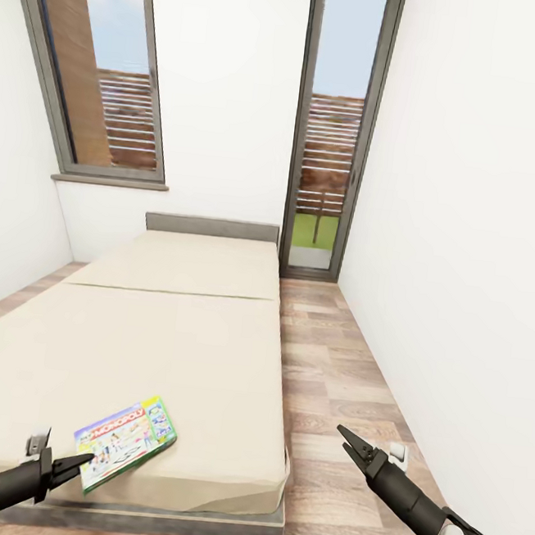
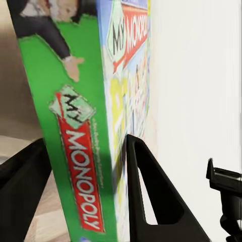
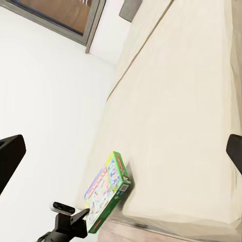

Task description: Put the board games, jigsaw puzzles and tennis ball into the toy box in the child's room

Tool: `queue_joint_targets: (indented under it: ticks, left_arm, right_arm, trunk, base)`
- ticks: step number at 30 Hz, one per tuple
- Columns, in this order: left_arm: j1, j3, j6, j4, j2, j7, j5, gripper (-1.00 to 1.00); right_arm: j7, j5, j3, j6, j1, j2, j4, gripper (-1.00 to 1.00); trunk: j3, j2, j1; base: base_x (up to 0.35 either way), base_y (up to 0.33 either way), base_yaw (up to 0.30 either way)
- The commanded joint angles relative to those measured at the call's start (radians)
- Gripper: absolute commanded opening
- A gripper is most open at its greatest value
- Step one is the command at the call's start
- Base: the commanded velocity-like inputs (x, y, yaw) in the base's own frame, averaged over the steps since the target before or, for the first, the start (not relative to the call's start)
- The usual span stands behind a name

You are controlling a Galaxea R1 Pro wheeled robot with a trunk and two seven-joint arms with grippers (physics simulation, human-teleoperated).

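One board game (image 1: 127,442), a flat pale Monopoly box with green edges, is held tilted over the near edge of the bed (image 1: 169,340), a long beige mattress. My left gripper (image 1: 74,463) holds it from the near left. Close up, the box's green edge (image 2: 75,101) stands between the two black fingers of this gripper (image 2: 85,141), which press on both faces. The right wrist camera sees the same box (image 3: 108,189) over the mattress edge with the left gripper (image 3: 83,217) on its edge. Over the floor beside the bed, my right gripper (image 1: 347,439) hangs open and empty.
A low grey headboard (image 1: 211,227) closes the far end of the bed. A strip of wooden floor (image 1: 347,375) runs between the bed and the white right wall. At the far end are a glass door (image 1: 330,142) and, to the left, a window (image 1: 98,77).
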Motion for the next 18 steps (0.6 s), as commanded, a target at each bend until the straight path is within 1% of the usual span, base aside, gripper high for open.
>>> queue_joint_targets:
  ticks: [1, 2, 3, 9, 18]
  left_arm:
    - [-0.001, 0.002, 0.008, 0.000, 0.000, -0.009, -0.004, -1.00]
    - [-0.001, 0.002, 0.008, 0.000, 0.000, -0.015, -0.004, -1.00]
    - [-0.001, 0.002, 0.008, -0.001, 0.000, -0.038, -0.005, -1.00]
    - [-0.001, 0.002, 0.007, -0.005, 0.001, -0.079, -0.010, -1.00]
    - [-0.005, 0.002, 0.011, -0.010, 0.003, -0.096, -0.009, -1.00]
  right_arm:
    - [0.003, 0.000, -0.002, 0.005, -0.001, 0.001, 0.000, 1.00]
    - [0.003, 0.000, -0.002, 0.005, -0.001, 0.001, 0.000, 1.00]
    - [0.003, 0.000, -0.002, 0.005, -0.001, 0.000, 0.000, 1.00]
    - [0.003, 0.000, -0.002, 0.005, -0.001, 0.000, -0.001, 1.00]
    - [0.003, 0.000, -0.002, 0.005, -0.001, -0.001, -0.001, 1.00]
  trunk:
    - [0.002, 0.007, -0.004]
    - [0.005, 0.014, -0.008]
    - [0.008, 0.021, -0.012]
    - [0.027, 0.063, -0.035]
    - [0.055, 0.126, -0.069]
  base:
    - [0.000, 0.000, 0.000]
    - [0.000, 0.000, 0.000]
    - [0.000, 0.000, 0.000]
    - [0.000, 0.000, 0.000]
    - [0.000, 0.000, 0.000]
